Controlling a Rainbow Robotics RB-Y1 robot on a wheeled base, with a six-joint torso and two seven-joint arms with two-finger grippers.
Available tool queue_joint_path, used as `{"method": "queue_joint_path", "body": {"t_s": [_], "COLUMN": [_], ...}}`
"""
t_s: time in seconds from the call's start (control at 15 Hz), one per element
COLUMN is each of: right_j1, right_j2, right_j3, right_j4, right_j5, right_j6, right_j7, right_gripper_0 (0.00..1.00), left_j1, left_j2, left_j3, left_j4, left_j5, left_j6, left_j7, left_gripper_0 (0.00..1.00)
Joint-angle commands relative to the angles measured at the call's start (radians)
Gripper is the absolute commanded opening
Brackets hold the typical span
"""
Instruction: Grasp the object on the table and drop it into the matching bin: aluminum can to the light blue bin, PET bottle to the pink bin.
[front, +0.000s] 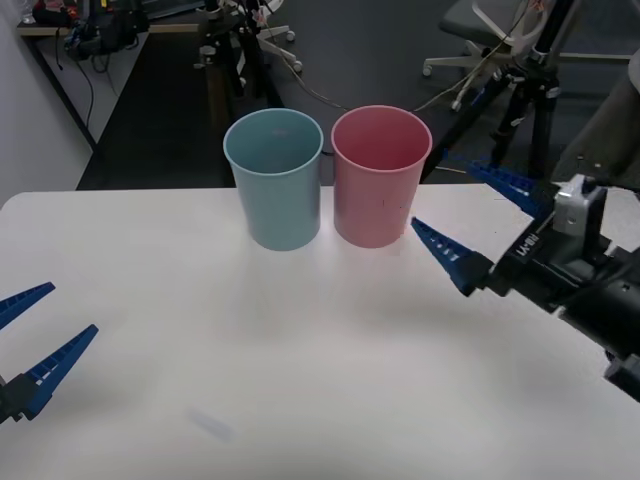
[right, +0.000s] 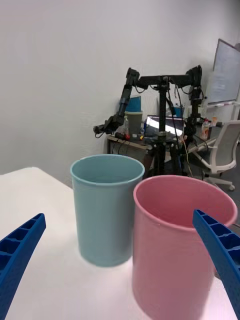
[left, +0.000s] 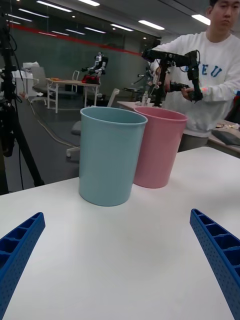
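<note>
Light blue bin (front: 274, 180) and pink bin (front: 380, 176) stand upright side by side at the far edge of the table (front: 300, 380), rims almost touching, blue to the left. What can be seen of their insides looks bare. Right gripper (front: 478, 221) hangs just right of the pink bin, fingers spread wide. Left gripper (front: 30, 330) hovers low at the near left edge, fingers apart too.

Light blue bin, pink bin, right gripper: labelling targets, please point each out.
light blue bin (front: 275, 195), front view, on its outer wall.
pink bin (front: 375, 200), front view, on its outer wall.
right gripper (front: 478, 220), front view, midway between open fingertips.
</note>
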Motion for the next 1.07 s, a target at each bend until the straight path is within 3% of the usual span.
{"method": "queue_joint_path", "body": {"t_s": [0.07, 0.33, 0.6, 1.07], "right_j1": [0.068, 0.102, 0.103, 0.163], "right_j2": [-0.002, -0.003, -0.005, -0.029], "right_j3": [-0.128, -0.268, -0.375, -0.437], "right_j4": [0.015, 0.141, 0.285, 0.336], "right_j5": [-0.073, -0.17, -0.19, -0.219], "right_j6": [-0.147, -0.354, -0.516, -0.549], "right_j7": [0.076, 0.201, 0.293, 0.317], "right_gripper_0": [1.0, 1.0, 1.0, 1.0], "left_j1": [0.0, 0.0, 0.0, 0.0], "left_j2": [0.0, 0.0, 0.0, 0.0], "left_j3": [0.0, 0.0, 0.0, 0.0], "left_j4": [0.0, 0.0, 0.0, 0.0], "left_j5": [0.0, 0.0, 0.0, 0.0], "left_j6": [0.0, 0.0, 0.0, 0.0], "left_j7": [0.0, 0.0, 0.0, 0.0], "left_gripper_0": [1.0, 1.0, 1.0, 1.0]}}
